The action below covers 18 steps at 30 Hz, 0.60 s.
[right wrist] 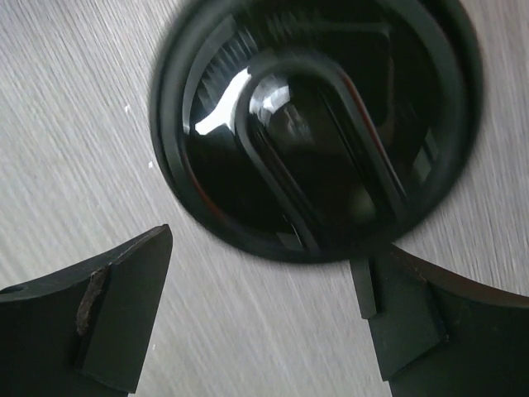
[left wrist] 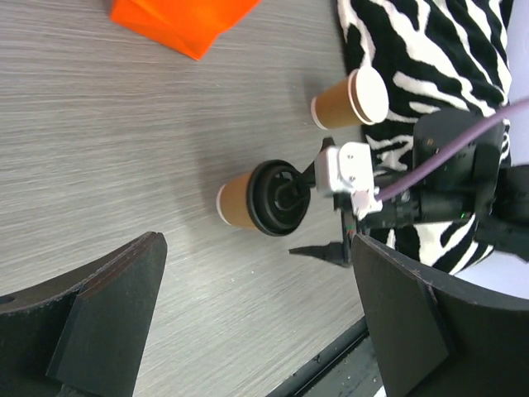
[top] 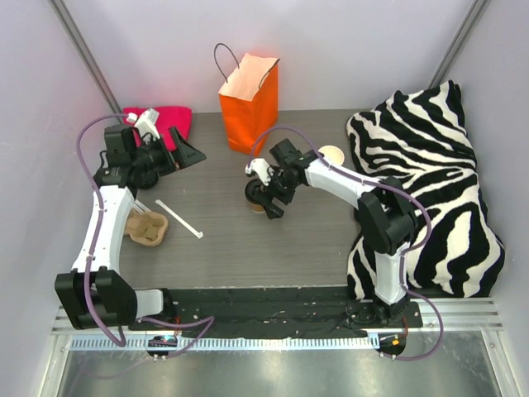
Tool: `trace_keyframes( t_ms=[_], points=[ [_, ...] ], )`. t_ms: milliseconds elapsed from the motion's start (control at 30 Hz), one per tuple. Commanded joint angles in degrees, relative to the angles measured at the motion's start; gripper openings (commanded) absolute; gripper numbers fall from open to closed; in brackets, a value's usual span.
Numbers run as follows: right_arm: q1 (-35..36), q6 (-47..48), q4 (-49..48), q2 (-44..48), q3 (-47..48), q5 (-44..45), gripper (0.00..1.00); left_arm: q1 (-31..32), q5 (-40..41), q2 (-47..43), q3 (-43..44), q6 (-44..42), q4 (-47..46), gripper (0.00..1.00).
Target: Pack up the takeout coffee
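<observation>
At the back left corner of the grey surface [top: 248, 248] lies a pink cloth [top: 169, 120]. Just in front of it the left gripper [top: 188, 150] hangs above the surface, pointing right toward the middle. Its jaws are spread wide with nothing between them.

Further forward, near the left edge, sits a moulded cardboard tray [top: 149, 227]. A thin white stick [top: 178, 219] lies flat just to its right, apart from it.

An orange bag [top: 248, 103] with dark cord handles stands upright at the middle of the back edge, its mouth open. In front of the bag, near the middle of the surface, stands the coffee cup [left wrist: 235, 201]. It is brown paper, upright, with its black lid [right wrist: 314, 124] on.

The right gripper [top: 266, 197] is directly over the cup, reaching in from the right. Its jaws are wide apart and not closed on the cup. In the right wrist view the lid fills the space just beyond the fingertips [right wrist: 124, 281]. One fingertip lies at the lid's rim, but whether it touches cannot be told.

To the right, apart from this cup and close to the blanket, stands a second brown cup [top: 331, 155], white inside and without a lid. A zebra-striped blanket [top: 430, 182] is heaped along the right edge, from the back corner toward the front.
</observation>
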<state>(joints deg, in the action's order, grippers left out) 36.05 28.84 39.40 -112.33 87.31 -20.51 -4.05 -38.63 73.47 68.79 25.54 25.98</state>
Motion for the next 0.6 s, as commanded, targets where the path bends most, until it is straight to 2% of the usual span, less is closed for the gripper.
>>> trace_keyframes(
  t_ms=[0, 267, 467, 567],
  points=[
    [2.7, 2.62, -6.34, -2.71, 3.47, 1.0, 0.96, -3.41, -1.88, 0.36, 0.11, 0.47, -2.34, 1.0],
    [6.48, -2.02, -12.31, -10.08, 11.03, 2.06, 0.92, -11.13, -5.84, 1.85, 0.37, -1.63, 1.62, 0.99],
    [9.12, -5.02, -17.15, -15.71, 17.53, 2.14, 0.91, -16.15, -6.19, 4.4, 3.45, -7.07, 9.87, 0.95],
    [9.91, -7.04, -17.95, -19.93, 24.11, 1.62, 0.91, -17.47, -5.49, 5.01, 4.15, -9.36, 13.38, 0.93]
  ],
)
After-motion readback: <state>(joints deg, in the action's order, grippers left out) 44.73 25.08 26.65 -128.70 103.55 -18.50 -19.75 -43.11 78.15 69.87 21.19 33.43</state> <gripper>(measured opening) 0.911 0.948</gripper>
